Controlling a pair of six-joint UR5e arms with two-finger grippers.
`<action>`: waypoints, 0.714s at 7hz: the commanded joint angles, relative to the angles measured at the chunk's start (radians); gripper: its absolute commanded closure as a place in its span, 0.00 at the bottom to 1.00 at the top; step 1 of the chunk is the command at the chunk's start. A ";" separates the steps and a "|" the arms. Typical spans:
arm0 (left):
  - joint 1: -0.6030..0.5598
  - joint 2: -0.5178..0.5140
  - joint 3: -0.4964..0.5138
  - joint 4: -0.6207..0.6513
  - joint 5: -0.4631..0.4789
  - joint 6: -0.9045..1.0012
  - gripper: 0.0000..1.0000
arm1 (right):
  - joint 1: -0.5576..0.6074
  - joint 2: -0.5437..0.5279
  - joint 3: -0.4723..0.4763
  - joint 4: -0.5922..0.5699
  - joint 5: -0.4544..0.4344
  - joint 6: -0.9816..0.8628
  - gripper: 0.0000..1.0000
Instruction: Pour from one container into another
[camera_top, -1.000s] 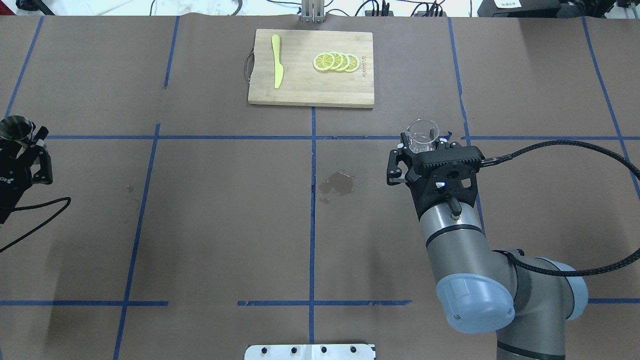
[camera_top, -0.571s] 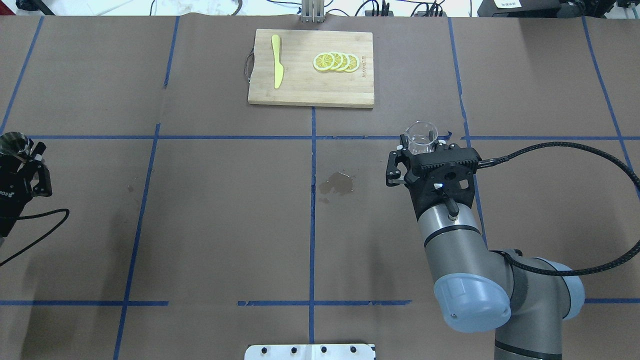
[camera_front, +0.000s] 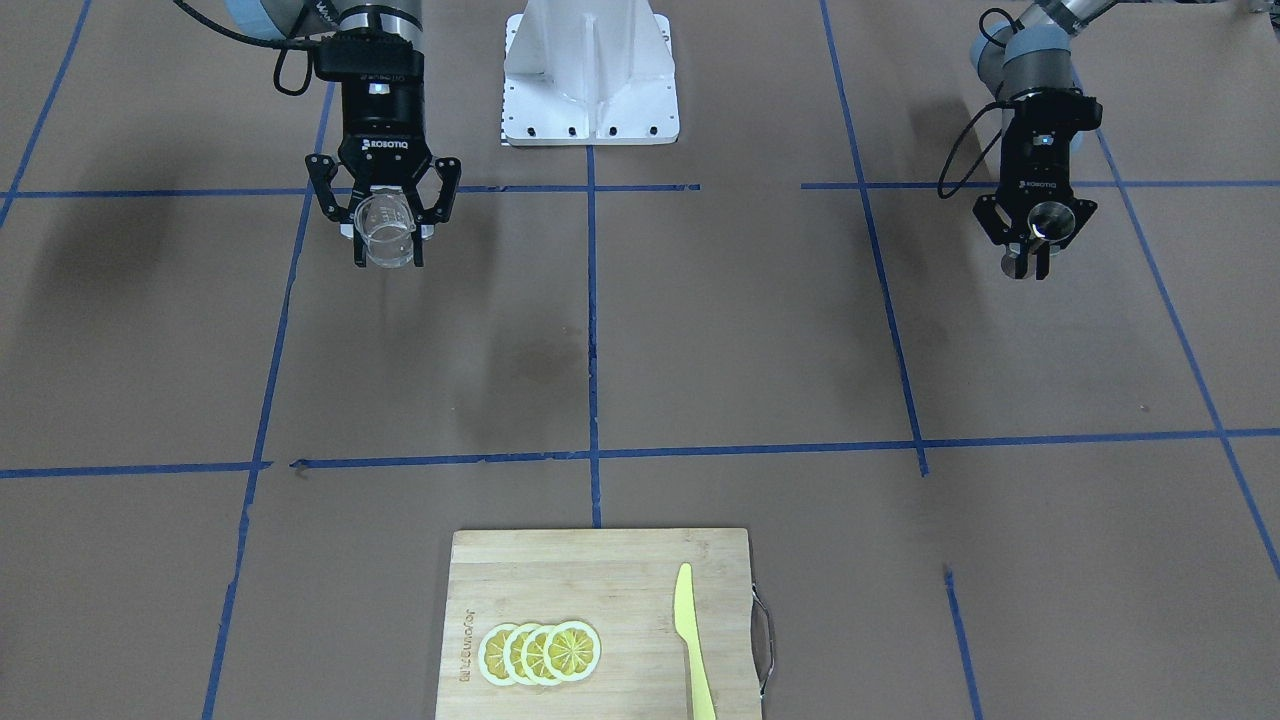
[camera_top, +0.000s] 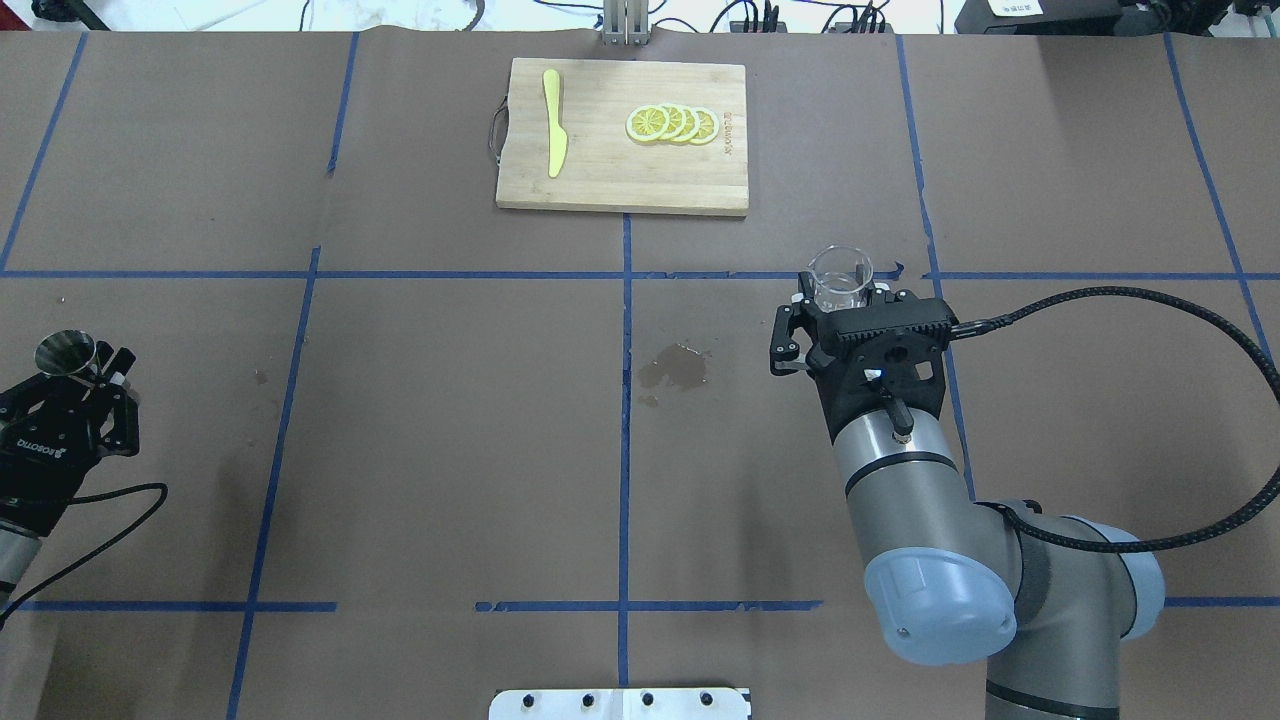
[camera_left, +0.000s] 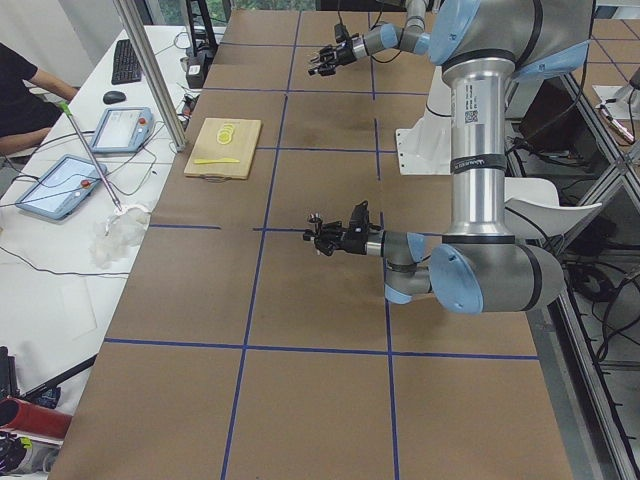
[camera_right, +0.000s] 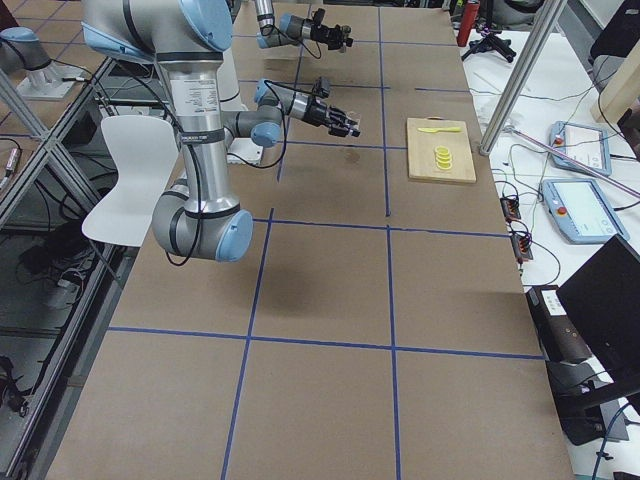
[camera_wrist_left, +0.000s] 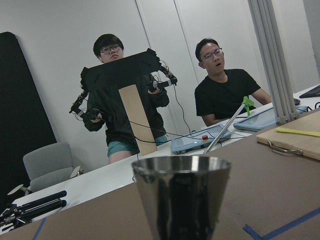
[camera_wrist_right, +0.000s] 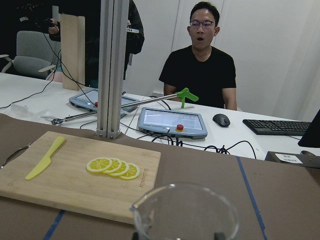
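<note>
Overhead exterior: stain (camera_top: 675, 368) on brown table (camera_top: 450, 450) between jigger (camera_top: 65, 352) and cup (camera_top: 838, 276).

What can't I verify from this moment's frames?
Liquid in the glass cup: clear glass, too small overhead; right wrist view's bottom edge cuts all but the rim.
Jigger lower cone: hidden by the left hand overhead, cut off by the left wrist view's bottom edge.

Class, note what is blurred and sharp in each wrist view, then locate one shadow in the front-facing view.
Left wrist view: jigger blurred, background sharp. Right wrist view: glass cup blurred, cutting board sharp. Front-facing view: soft shadow on table, upper left.
</note>
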 joint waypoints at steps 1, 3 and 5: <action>0.021 0.001 0.019 -0.020 0.033 -0.170 1.00 | 0.000 0.000 -0.002 0.000 0.000 0.000 1.00; 0.030 0.001 0.045 0.000 0.080 -0.163 1.00 | -0.002 0.000 -0.004 0.000 0.000 0.000 1.00; 0.030 0.001 0.049 0.086 0.052 -0.161 1.00 | -0.002 0.003 -0.010 0.000 0.000 0.000 1.00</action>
